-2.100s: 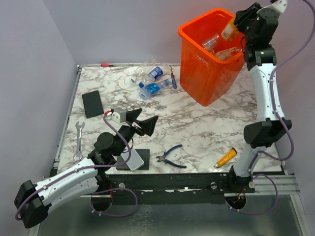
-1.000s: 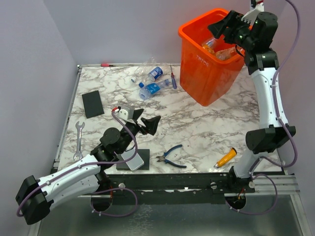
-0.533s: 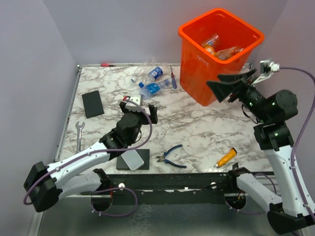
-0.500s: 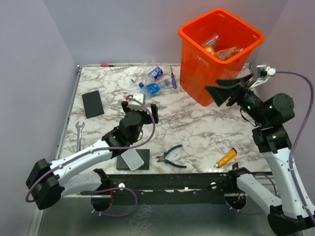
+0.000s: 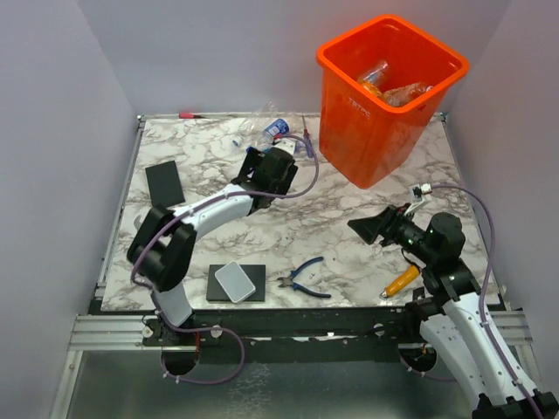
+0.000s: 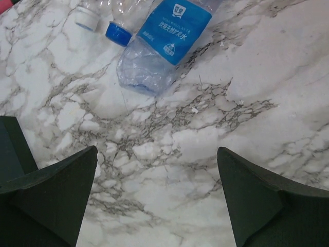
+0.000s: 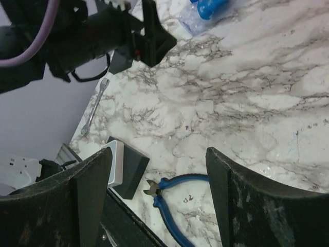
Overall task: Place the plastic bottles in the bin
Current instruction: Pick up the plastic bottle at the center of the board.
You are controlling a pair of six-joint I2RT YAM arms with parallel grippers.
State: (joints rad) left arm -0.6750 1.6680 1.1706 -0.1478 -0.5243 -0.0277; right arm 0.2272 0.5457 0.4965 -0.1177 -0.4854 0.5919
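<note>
The orange bin stands at the back right with several plastic bottles inside. More bottles lie at the table's back: a crushed clear one with a blue label and blue cap, and a white-capped one beside it. My left gripper is stretched out over them, open, its fingers just short of the blue-labelled bottle and nothing between them. My right gripper hangs open and empty well above the middle right of the table, just in front of the bin.
Blue-handled pliers and an orange-handled screwdriver lie near the front edge. A black block with a white device, a black pad, a wrench and a purple-handled screwdriver also rest on the marble.
The right arm let an orange bottle go into the bin, then swung back and down to the middle right. The left arm reached from the front left out to the bottles at the back.
</note>
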